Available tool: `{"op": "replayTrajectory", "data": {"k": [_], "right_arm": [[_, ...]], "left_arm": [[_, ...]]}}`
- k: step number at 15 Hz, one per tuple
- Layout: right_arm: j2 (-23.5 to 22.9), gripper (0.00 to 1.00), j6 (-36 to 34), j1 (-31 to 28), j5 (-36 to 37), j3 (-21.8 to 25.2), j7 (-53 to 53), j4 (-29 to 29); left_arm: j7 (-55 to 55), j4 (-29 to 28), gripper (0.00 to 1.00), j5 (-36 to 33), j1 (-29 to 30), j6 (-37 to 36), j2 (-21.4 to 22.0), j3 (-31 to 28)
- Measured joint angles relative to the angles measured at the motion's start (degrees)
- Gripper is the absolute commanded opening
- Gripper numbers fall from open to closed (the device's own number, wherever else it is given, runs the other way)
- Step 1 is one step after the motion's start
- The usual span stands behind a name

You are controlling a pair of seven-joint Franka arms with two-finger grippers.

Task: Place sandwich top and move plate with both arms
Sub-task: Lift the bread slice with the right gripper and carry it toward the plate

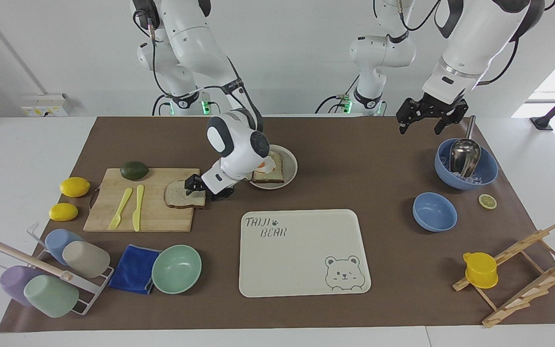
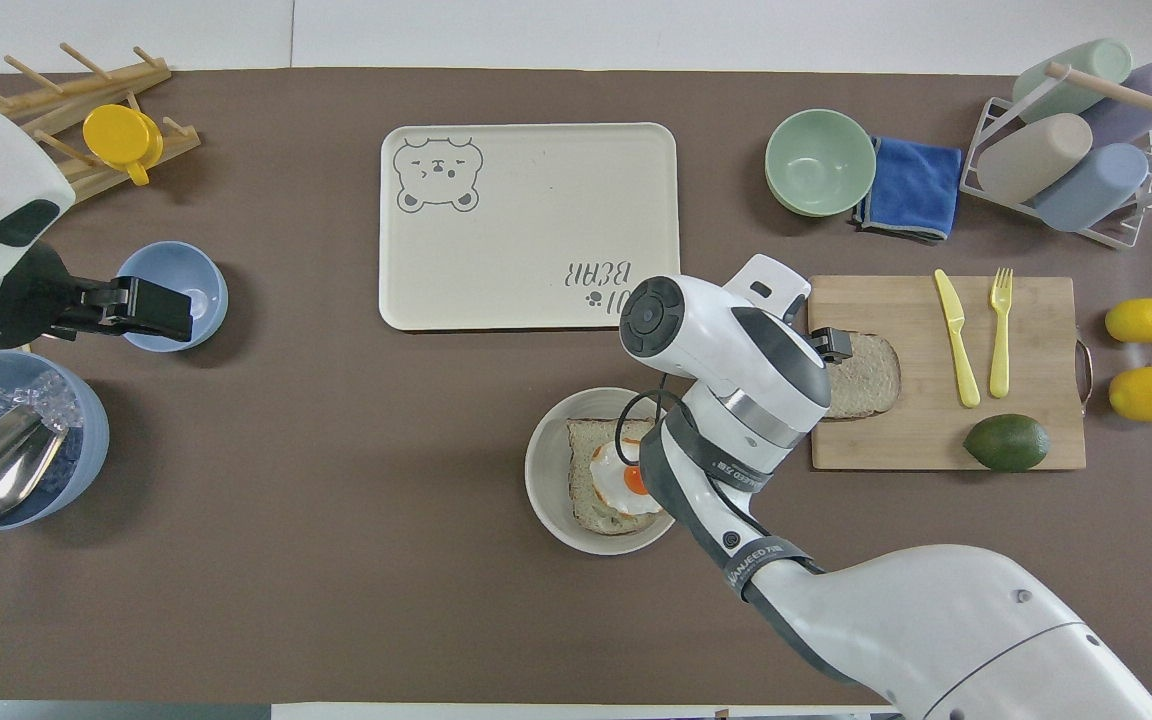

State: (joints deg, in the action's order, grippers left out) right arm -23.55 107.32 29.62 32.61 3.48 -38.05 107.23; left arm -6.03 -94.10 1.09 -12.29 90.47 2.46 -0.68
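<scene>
Sandwich top point(image 1: 184, 194) lies flat on the corner of the wooden cutting board point(image 1: 150, 217) at centre-left of the facing view, at the board edge nearest the plate point(image 1: 291, 165). We see the right gripper point(image 1: 194, 187) down at that slice, its black fingers at the slice's plate-side edge; in the overhead view the same gripper point(image 2: 829, 343) shows at the slice point(image 2: 866, 362) just right of centre. We cannot tell whether its fingers have clamped on the bread or merely stand around it.

Just above centre of the facing view, the plate sits on the brown mat, beside the board, holding a toast slice with a fried egg point(image 1: 268, 168); the right arm's wrist partly covers it. In the overhead view the plate point(image 2: 543, 470) is at lower centre, the egg toast point(image 2: 616, 487) on it.

We find the left gripper point(image 1: 427, 118) at the upper right of the facing view, waiting in the air with fingers spread and nothing between them, over the mat next to the large blue bowl point(image 1: 487, 168) with the metal scoop point(image 1: 464, 153). Below centre lies the cream bear tray point(image 1: 301, 250).
</scene>
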Motion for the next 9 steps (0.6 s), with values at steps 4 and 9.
{"op": "replayTrajectory", "data": {"k": [4, 9], "right_arm": [[0.50, 0.80, 0.00, 0.08, -0.02, -0.06, 0.00, 1.25], [1.09, 0.22, -0.01, 0.29, -0.03, -0.13, 0.00, 2.95]], "left_arm": [[0.00, 0.00, 1.00, 0.00, -0.01, 0.03, 0.00, 0.08], [0.00, 0.00, 1.00, 0.00, -0.01, 0.13, 0.00, 0.13]]}}
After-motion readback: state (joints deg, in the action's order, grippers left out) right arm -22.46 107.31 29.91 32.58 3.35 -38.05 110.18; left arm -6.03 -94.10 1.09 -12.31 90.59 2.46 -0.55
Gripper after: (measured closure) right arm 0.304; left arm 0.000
